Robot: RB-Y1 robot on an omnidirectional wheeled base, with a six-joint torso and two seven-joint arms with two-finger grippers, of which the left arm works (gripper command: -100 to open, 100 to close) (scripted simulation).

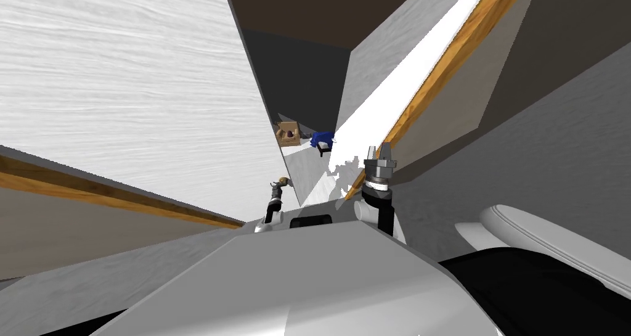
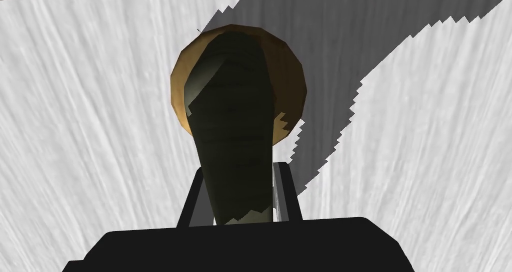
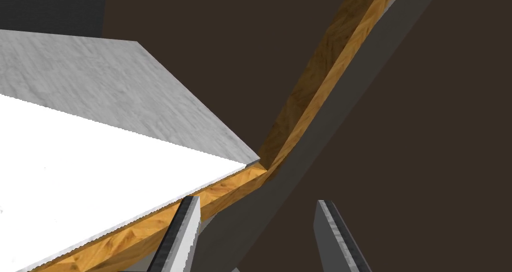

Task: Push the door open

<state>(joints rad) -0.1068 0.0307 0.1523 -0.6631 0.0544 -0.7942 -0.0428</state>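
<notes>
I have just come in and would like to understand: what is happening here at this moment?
The robot stands close to a white door that it should push open. Its left tool is closed on the dark lever handle, which sits on a round brass plate. The right tool is open and holds nothing, near a wooden trim. In the head view, a narrow gap beside the door's edge shows a brown armchair, so the door seems slightly open.

The dark lever (image 2: 232, 134) lies between both fingers of my left gripper (image 2: 239, 174) and hides half the brass rosette (image 2: 292, 74). Through the gap: brown armchair (image 1: 288, 133), something blue (image 1: 321, 139) (too small to name).
</notes>
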